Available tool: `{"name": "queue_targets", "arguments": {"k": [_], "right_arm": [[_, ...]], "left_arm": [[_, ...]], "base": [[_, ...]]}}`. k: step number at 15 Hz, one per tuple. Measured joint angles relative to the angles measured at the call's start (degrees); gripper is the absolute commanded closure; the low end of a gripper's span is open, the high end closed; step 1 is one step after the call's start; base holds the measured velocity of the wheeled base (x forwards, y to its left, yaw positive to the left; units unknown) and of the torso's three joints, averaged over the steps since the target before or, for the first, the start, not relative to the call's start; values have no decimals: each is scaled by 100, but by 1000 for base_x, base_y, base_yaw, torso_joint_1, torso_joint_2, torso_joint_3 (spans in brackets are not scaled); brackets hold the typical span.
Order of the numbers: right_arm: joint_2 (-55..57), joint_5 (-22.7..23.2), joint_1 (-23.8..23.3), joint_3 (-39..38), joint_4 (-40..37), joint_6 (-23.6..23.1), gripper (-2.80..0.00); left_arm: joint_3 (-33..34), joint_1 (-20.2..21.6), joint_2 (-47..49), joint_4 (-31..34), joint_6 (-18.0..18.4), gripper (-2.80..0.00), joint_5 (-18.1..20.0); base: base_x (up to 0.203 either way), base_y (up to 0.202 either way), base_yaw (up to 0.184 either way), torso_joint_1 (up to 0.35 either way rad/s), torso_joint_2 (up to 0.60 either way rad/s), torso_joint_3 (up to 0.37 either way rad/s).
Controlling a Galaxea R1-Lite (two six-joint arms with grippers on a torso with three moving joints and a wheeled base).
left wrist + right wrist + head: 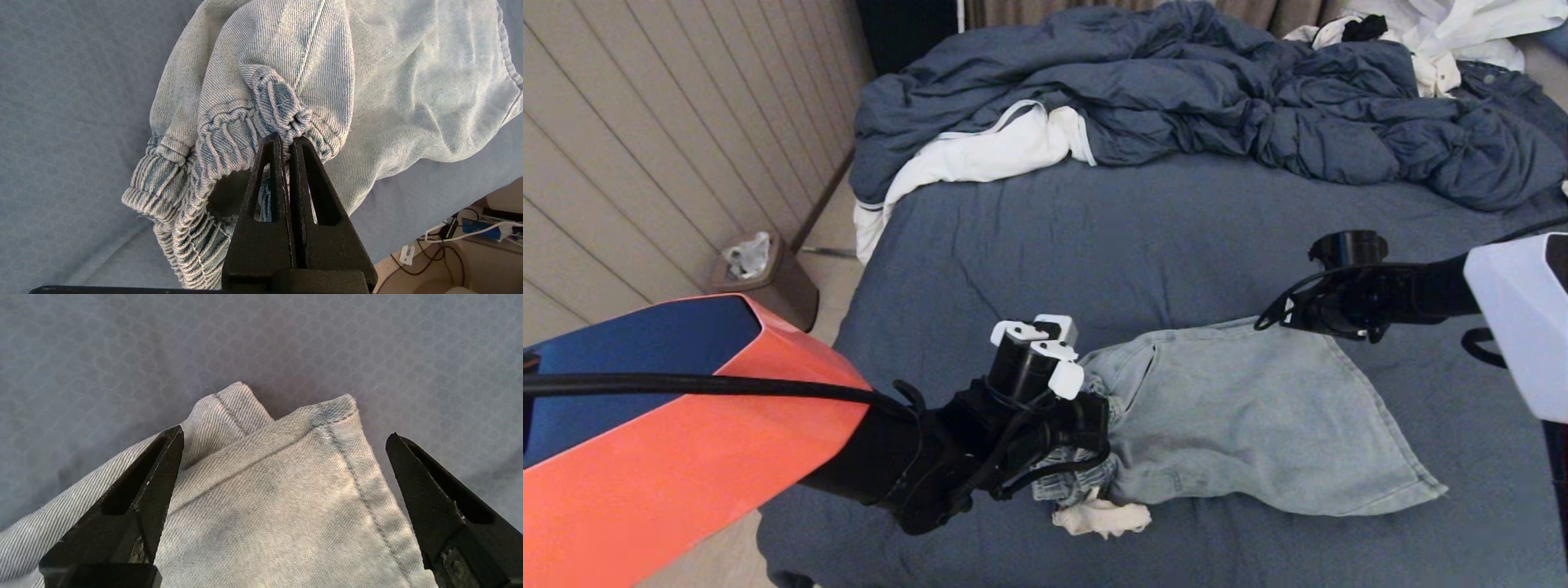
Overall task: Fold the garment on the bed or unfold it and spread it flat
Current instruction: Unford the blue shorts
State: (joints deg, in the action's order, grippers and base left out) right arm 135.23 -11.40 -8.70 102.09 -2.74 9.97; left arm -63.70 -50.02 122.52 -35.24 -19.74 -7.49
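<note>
Garment, pale denim shorts, near edge of the bed, long axis crosswise: left end effector pinched shut on gathered waistband; right end effector spread wide, empty, straddling the farther hem corner.

Background: dark blue duvet bunched at far side, white garment beside it, small bin on floor by wall.
</note>
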Motion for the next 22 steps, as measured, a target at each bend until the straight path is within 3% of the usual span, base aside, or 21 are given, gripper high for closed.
{"name": "queue_targets", "arguments": {"k": [2,9,22], "right_arm": [[-20,0,-11,-36,-4,-56,0],[3,5,-11,-168,-10,-361,0],[-346,12,39,-396,-1,-358,0]], "left_arm": [[-16,2,16,2,1,0,-1],[-52,42,94,2,11,0,-1],[-53,138,-160,52,-7,0,-1]], "base": [[0,0,0,0,0,0],[0,0,0,0,0,0],[0,0,0,0,0,0]]}}
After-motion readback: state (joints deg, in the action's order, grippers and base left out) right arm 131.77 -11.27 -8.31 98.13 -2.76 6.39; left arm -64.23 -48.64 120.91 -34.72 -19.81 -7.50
